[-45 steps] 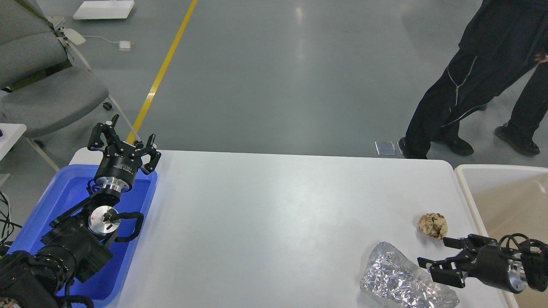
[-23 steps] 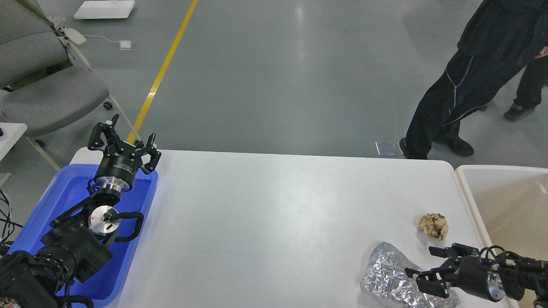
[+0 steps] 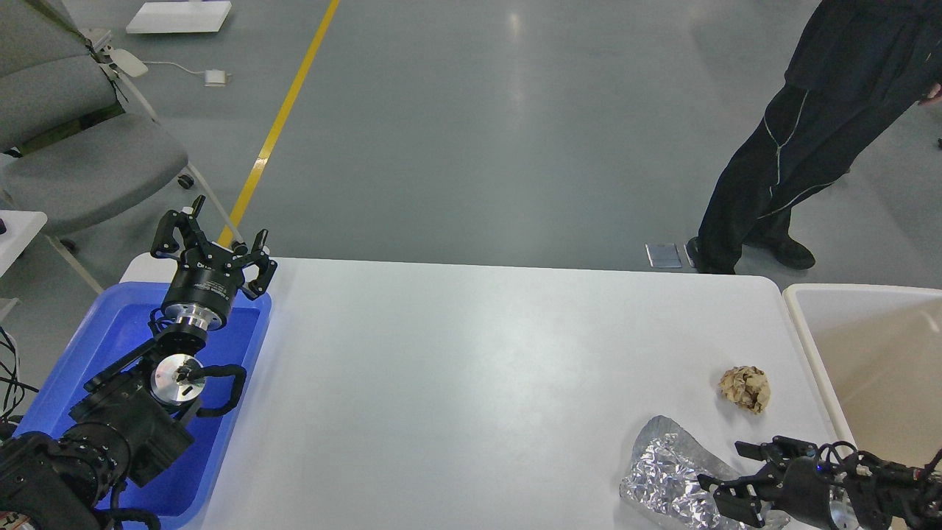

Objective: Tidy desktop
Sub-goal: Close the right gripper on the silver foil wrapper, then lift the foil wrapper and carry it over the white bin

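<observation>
A humanoid robot's right gripper, its two fingers spread apart and holding nothing, hovers low over the near right corner of the desktop, one fingertip at the edge of a crumpled silver foil bag lying there. A balled-up wad of brown paper sits on the desktop just beyond the bag, apart from the gripper. The white desktop fills the middle of the view, flanked by a blue tray on its left side and a cream-white bin against its right edge. The left gripper, fingers splayed and empty, is raised over the tray's far end. Past the desktop's far right corner, a person in dark clothes stands on the grey floor.
</observation>
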`<move>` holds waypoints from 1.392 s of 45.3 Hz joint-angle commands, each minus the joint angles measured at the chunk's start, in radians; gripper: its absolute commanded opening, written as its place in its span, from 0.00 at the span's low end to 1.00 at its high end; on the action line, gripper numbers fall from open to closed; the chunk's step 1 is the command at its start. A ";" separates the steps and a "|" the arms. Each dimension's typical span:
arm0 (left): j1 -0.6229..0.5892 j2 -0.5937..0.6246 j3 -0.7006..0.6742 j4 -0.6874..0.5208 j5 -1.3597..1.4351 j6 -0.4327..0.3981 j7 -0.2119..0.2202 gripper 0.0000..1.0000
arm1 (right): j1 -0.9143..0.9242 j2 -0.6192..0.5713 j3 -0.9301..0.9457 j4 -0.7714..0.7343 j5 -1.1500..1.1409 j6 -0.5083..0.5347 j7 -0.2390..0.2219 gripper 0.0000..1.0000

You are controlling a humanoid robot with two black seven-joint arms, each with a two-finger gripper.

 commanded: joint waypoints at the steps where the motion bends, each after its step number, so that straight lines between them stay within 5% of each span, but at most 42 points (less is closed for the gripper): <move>1: 0.000 0.000 0.000 0.000 -0.001 0.000 -0.001 1.00 | -0.002 0.007 -0.029 -0.024 0.004 -0.002 0.006 0.01; 33: 0.000 0.000 0.002 0.000 -0.001 0.000 0.000 1.00 | 0.009 -0.007 -0.014 0.005 0.065 -0.022 0.013 0.00; 45: 0.000 0.000 0.003 0.000 0.001 -0.002 0.000 1.00 | 0.124 -0.197 -0.041 0.162 0.130 0.001 0.065 0.00; 63: 0.000 0.000 0.003 0.000 0.001 -0.002 0.000 1.00 | 0.417 -0.494 -0.044 0.458 0.206 0.321 0.107 0.00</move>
